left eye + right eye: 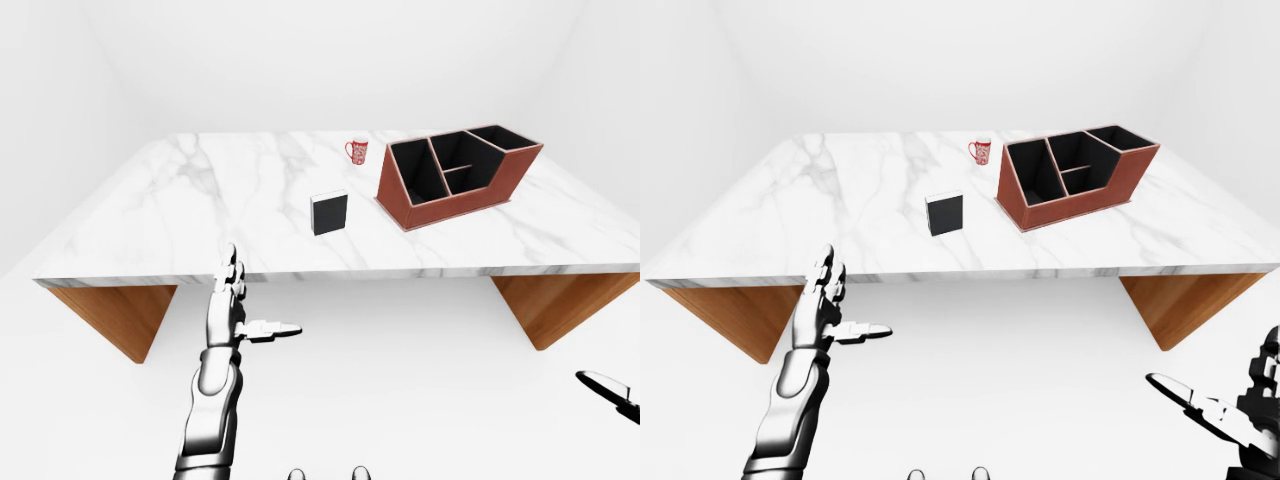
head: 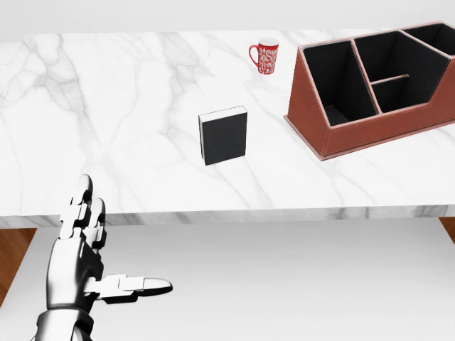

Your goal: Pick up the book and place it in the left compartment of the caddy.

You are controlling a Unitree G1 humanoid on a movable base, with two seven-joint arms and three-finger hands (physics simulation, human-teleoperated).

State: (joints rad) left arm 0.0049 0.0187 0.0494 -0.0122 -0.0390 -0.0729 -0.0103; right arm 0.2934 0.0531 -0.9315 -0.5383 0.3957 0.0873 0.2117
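A black book (image 2: pixel 223 136) with a white page edge stands upright on the marble table (image 2: pixel 106 106), near its middle. The brown caddy (image 2: pixel 384 124) with black compartments stands to the book's right; its left compartment (image 2: pixel 334 82) is empty. My left hand (image 2: pixel 99 266) is open, fingers spread, below the table's near edge and down-left of the book, touching nothing. My right hand (image 1: pixel 1225 410) is open and empty at the bottom right of the right-eye view, well off the table.
A red patterned mug (image 2: pixel 266 55) stands on the table, up-right of the book and left of the caddy. The table rests on wooden wedge legs (image 1: pixel 115 315). White floor lies between me and the table.
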